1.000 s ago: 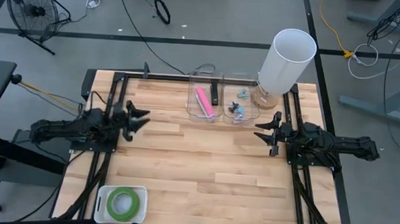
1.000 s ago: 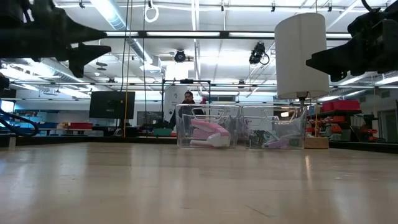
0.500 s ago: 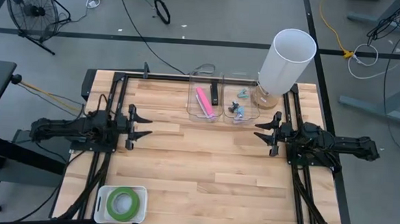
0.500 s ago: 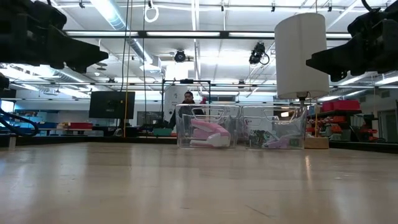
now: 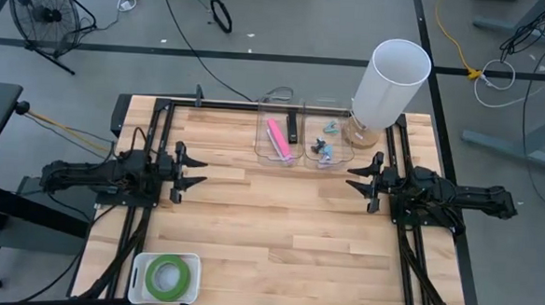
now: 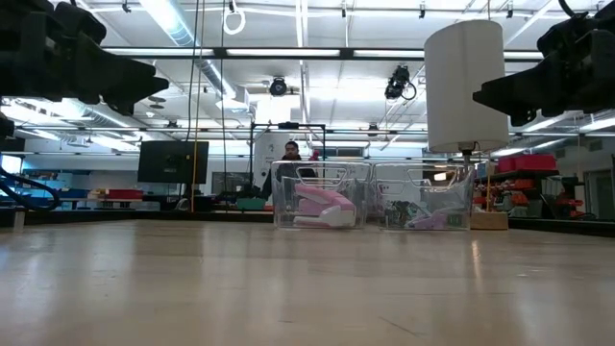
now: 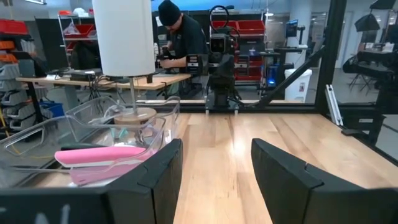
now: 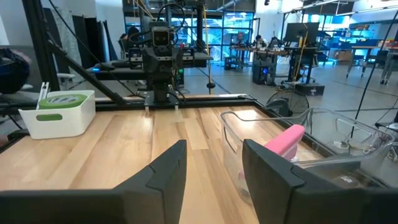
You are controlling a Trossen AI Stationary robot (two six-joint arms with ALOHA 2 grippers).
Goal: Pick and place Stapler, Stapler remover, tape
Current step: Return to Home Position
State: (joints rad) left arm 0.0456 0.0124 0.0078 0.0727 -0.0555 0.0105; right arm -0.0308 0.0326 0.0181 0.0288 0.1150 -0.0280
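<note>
Left gripper [image 5: 202, 170] hovers part open and empty, well left of the clear bins [image 5: 305, 105]; right gripper [image 5: 352, 175], equally open and empty, near their right side

Overhead, table-level and wrist views share clear bins [image 5: 340, 156].

A robotics lab: monitor [image 6: 173, 160], red parts bins [image 6: 524, 163], ceiling strip lights [image 6: 163, 14].

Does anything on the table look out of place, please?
Nothing stands out: pink stapler in the left transparent bin, blue staple removers in the right transparent bin, green tape in the white bin; left gripper and right gripper hover open.
</note>
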